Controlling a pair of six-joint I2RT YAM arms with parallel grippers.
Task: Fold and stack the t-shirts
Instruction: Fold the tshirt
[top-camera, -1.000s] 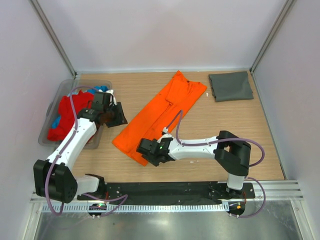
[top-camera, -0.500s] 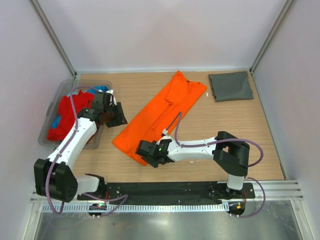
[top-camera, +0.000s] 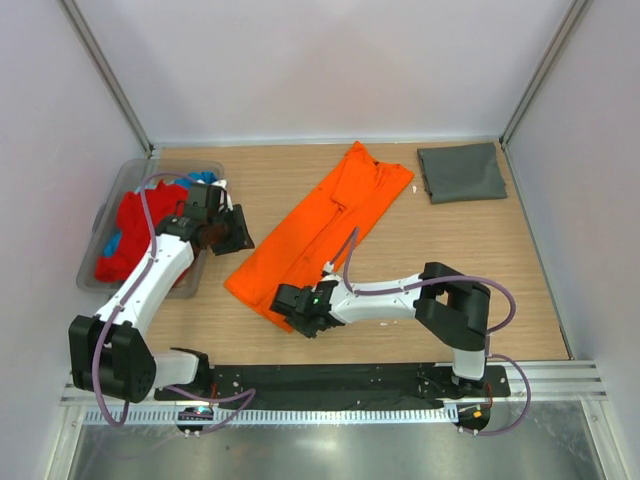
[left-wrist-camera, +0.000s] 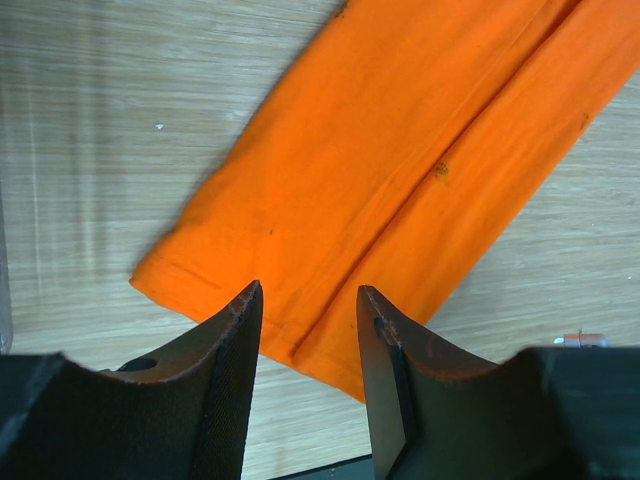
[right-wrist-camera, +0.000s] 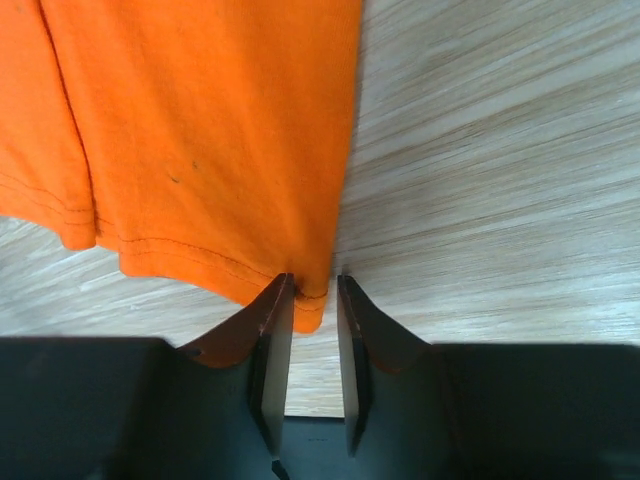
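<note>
Right wrist view: the right gripper (right-wrist-camera: 313, 285) is seen with jaws narrowly parted astride a hem corner of the orange t-shirt (right-wrist-camera: 200, 130), which is laid flat on the table (right-wrist-camera: 480, 200). The left gripper (left-wrist-camera: 308, 295) is part open beside that shirt.

Orange t-shirt (top-camera: 330, 215): soft matt cloth with a stitched hem, one long crease and a few dark specks.
Grey t-shirt (top-camera: 461, 172), 1 o'clock: matt cloth, smooth.
Table (top-camera: 520, 260): pale wood grain, smooth, slight sheen.
Tub (top-camera: 118, 190), 9 o'clock: clear plastic, glossy.
Left gripper (left-wrist-camera: 308, 295) fingers (left-wrist-camera: 225, 390): black, matt, finely grained, with edges rubbed reddish.
</note>
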